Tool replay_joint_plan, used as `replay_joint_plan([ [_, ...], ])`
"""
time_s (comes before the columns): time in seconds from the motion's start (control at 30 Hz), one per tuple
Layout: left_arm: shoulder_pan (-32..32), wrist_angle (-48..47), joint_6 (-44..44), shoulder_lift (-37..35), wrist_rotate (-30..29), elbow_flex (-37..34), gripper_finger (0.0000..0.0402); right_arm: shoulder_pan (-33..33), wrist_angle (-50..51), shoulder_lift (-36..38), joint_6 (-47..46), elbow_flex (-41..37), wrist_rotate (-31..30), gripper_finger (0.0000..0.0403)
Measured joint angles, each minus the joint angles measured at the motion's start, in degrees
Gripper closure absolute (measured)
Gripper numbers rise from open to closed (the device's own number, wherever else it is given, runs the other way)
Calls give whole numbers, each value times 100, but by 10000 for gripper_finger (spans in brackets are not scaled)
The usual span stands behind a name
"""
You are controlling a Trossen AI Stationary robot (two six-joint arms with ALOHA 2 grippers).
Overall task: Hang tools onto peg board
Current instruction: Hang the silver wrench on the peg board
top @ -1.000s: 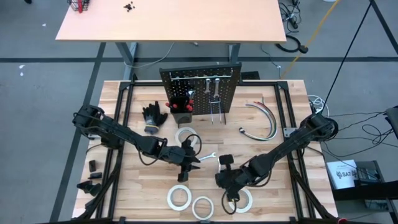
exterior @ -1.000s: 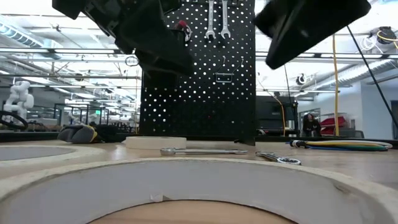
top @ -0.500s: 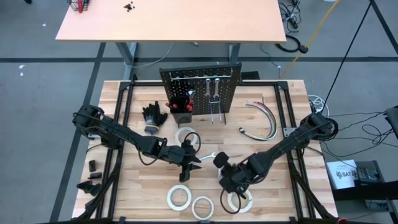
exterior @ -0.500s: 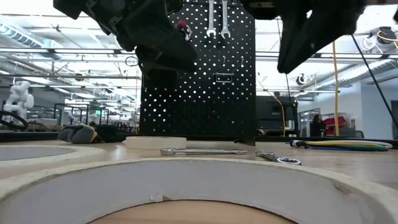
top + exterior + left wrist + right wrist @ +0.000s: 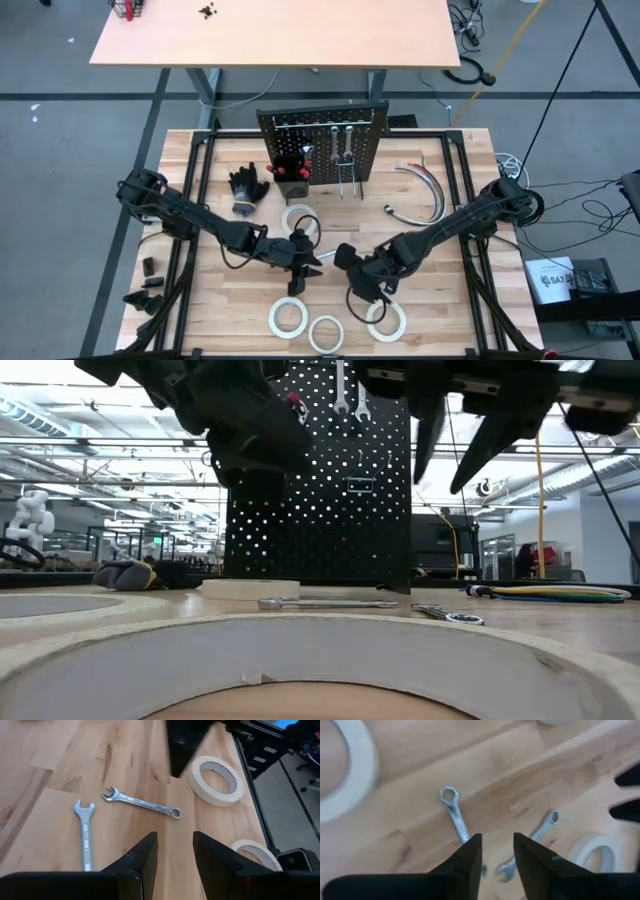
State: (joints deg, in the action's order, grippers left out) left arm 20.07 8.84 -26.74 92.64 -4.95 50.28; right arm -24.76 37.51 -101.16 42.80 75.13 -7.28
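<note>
Two wrenches lie flat on the desk (image 5: 200,170) between my arms, one (image 5: 456,818) under the right gripper (image 5: 497,851), the other (image 5: 141,804) just ahead of the left gripper (image 5: 175,851). Neither is held. Both sets of jaws stand narrowly apart and empty, hovering above the wood.

My worry is the crowding. The two grippers sit close together over the same patch, and the left wrist view already shows a dark part of the right arm cutting in near a tape roll (image 5: 216,779). If both descend together, I judge they could clash. A flat wrench is also thin, so jaws closing a little off its shank could skid it sideways into its neighbour.

Further rolls (image 5: 287,317) lie near the desk's front edge, clear of the wrenches.

On the peg board (image 5: 323,148), at the far side, wrenches (image 5: 349,390) already hang near the top. Its small bin (image 5: 291,180) sits at the lower left; something red-and-black stands in it, though I cannot tell exactly what.
</note>
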Motion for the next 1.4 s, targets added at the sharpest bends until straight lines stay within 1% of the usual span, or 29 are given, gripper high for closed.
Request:
replay_joint_plan([
  [0.1,110,-29,-119,0,-13,0,275,47,-63,0,289,0,-30,275],
  [0.2,231,-196,-267,0,-82,0,275,46,-40,0,331,0,-31,265],
  [0.3,312,-326,-298,0,-247,0,275,78,188,0,461,0,80,264],
  [0.43,328,-306,-298,-29,-324,0,275,232,507,-1,1130,0,445,264],
  [0.5,328,-279,-297,-33,-326,0,275,354,515,-66,1436,2,677,264],
  [0.57,332,-287,-297,-33,-326,0,275,479,542,-171,1620,2,771,264],
  [0.7,359,-299,-294,-33,-327,0,275,637,496,-468,2084,2,744,264],
  [0.93,407,-396,-275,-33,-299,0,275,770,412,-899,2506,2,735,264],
  [1.1,409,-391,-258,-33,-297,0,275,827,64,-1087,2492,2,742,271],
  [1.23,422,-387,-278,-33,-293,-2,275,841,7,-1208,2405,4,826,286],
  [1.33,435,-402,-283,-33,-273,-2,275,875,190,-1297,2196,9,1263,303],
  [1.4,446,-427,-296,-33,-259,-2,275,879,318,-1338,1987,24,1415,318],
])
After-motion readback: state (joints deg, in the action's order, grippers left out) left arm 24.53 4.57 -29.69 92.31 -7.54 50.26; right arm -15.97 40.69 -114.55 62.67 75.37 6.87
